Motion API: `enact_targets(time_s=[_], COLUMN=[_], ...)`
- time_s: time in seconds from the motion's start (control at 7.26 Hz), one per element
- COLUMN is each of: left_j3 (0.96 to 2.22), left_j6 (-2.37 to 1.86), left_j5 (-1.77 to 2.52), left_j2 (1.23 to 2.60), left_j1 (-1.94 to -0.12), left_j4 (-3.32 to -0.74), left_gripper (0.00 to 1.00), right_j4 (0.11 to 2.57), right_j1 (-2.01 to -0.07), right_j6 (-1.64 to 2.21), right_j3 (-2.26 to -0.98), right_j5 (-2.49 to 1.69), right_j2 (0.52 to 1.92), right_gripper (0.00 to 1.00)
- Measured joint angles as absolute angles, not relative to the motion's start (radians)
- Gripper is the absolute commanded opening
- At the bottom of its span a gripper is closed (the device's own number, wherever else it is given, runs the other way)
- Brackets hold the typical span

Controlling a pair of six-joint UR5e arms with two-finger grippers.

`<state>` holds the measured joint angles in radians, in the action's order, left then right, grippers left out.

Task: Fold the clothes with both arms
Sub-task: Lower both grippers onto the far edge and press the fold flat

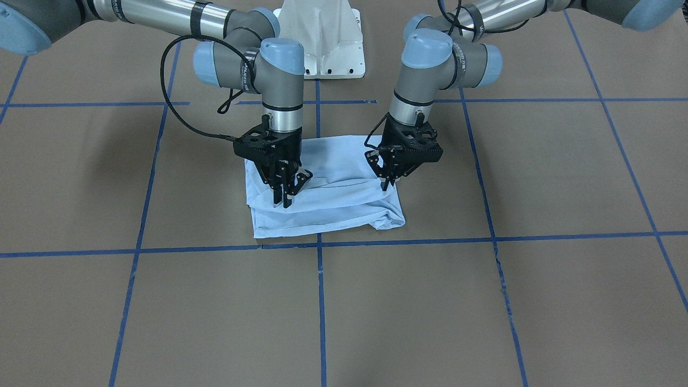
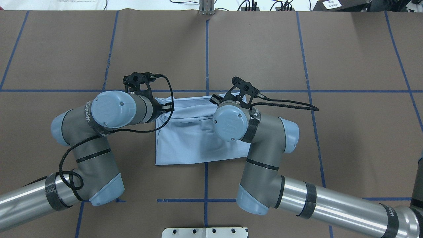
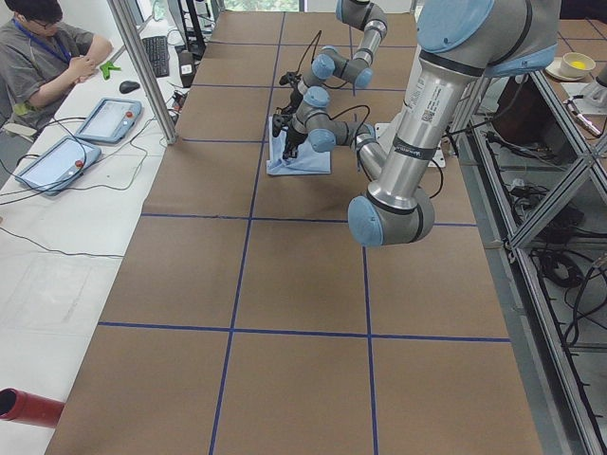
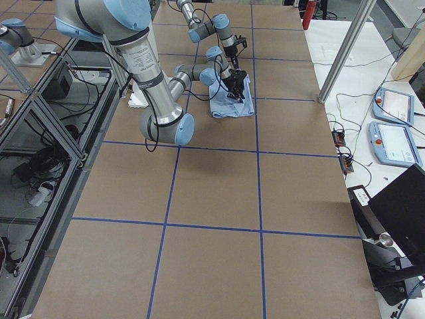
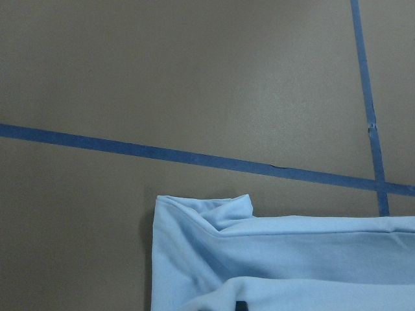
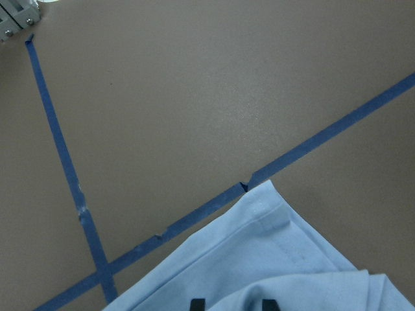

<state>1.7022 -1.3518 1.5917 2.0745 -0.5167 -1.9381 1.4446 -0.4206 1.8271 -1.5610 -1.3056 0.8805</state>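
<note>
The light blue T-shirt lies folded into a compact rectangle on the brown table, near its middle. Both arms stand over the shirt's far edge, wrists pointing down. My right gripper is open, its tips down at the cloth. In the right wrist view, the right gripper has its two fingertips apart over the fabric. My left gripper comes to a single point on the fold at the shirt's other side, shut on the fabric. The left wrist view shows mostly bare table and blue tape, with cloth along the bottom.
Blue tape lines divide the brown table into squares. The white pedestal base stands behind the shirt. A person sits at a side desk with tablets. These pendants lie beyond the table's opposite long side.
</note>
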Motion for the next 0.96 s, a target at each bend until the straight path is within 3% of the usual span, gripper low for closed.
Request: enact_targets(time_s=[0.55, 0.96], left_j3=[1.72, 1.721], left_j6=[-1.228, -1.224], left_j5=[1.624, 1.639], left_j2=[2.07, 2.069], left_j1=[-0.549, -0.552], left_j4=[-1.97, -1.981], left_gripper=[1.0, 1.0], right_j4=[1.45, 1.454], right_j1=[-0.433, -0.346], right_j6=[1.588, 1.419], right_j3=[-1.632, -1.603], right_j5=[-1.422, -1.312], right_j2=[0.903, 0.902], right_gripper=[1.0, 1.0])
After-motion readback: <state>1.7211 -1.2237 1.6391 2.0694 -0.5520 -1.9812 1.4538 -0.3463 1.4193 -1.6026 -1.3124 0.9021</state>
